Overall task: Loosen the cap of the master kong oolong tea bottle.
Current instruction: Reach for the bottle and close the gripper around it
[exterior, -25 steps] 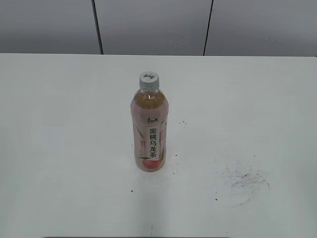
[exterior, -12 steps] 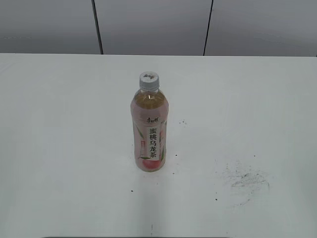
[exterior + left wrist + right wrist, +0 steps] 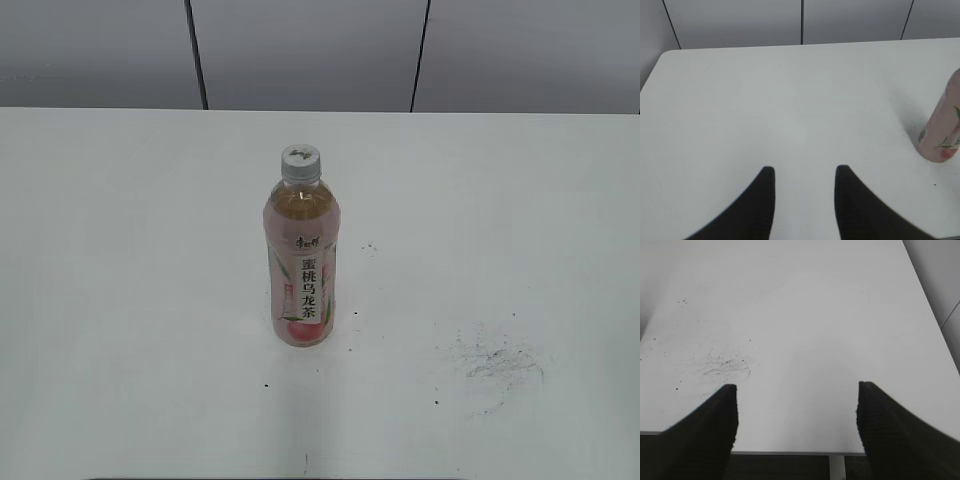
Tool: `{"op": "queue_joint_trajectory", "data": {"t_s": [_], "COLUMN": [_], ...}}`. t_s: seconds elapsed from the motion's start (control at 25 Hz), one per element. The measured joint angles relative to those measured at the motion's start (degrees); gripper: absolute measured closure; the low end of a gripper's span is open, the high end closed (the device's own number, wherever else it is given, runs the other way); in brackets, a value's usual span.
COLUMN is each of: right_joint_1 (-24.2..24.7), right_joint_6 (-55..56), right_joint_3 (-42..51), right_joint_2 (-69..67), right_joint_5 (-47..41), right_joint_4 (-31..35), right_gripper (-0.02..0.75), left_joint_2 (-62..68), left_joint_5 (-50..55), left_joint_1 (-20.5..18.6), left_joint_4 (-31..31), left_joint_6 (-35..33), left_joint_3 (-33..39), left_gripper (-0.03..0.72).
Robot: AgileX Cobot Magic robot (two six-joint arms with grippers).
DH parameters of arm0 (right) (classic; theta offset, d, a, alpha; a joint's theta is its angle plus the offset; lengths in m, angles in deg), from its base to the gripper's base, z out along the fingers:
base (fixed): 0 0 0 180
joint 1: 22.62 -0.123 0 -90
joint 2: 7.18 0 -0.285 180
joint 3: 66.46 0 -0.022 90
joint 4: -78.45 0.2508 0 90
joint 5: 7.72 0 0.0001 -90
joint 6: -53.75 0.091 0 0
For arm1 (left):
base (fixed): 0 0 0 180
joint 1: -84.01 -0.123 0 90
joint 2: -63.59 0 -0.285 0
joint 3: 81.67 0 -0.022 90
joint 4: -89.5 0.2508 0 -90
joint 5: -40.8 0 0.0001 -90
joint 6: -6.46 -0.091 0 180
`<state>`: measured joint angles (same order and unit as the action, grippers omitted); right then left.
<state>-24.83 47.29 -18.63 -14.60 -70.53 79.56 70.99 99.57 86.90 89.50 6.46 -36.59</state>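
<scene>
A white tabletop (image 3: pixel 120 300) is backed by grey wall panels (image 3: pixel 310 50) split by dark seams. The master kong oolong tea bottle (image 3: pixel 302 262) is stood upright near the middle of it, the cap (image 3: pixel 300 161) seated on its neck, with nothing touching either. A patch of dark scuff marks (image 3: pixel 495 365) is seen to the bottle's right — well apart from it — with a few specks scattered nearby. In the left wrist view only the bottle's lower part is shown, cut off at the right edge. The left claw (image 3: pixel 804 172) is held apart over bare tabletop; the right claw (image 3: pixel 797 390) is spread wide — its fingers set above the tabletop's near edge.
</scene>
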Motion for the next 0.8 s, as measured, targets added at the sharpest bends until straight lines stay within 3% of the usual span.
{"op": "queue_joint_trajectory", "data": {"t_s": [0.28,0.48,0.8], "right_joint_1": [0.00,0.00,0.00], "right_joint_6": [0.00,0.00,0.00], "right_joint_3": [0.00,0.00,0.00], "right_joint_2": [0.00,0.00,0.00], "right_joint_5": [0.00,0.00,-0.05], "right_joint_4": [0.00,0.00,0.00], "right_gripper": [0.182,0.182,0.182], "left_joint_2": [0.00,3.27,30.76], "left_joint_5": [-3.30,-20.90,-42.03], "left_joint_1": [0.00,0.00,0.00], "left_joint_4": [0.00,-5.84,-11.42], "left_joint_6": [0.00,0.00,0.00], "left_joint_3": [-0.77,-1.00,-0.82], "left_gripper": [0.442,0.442,0.442]}}
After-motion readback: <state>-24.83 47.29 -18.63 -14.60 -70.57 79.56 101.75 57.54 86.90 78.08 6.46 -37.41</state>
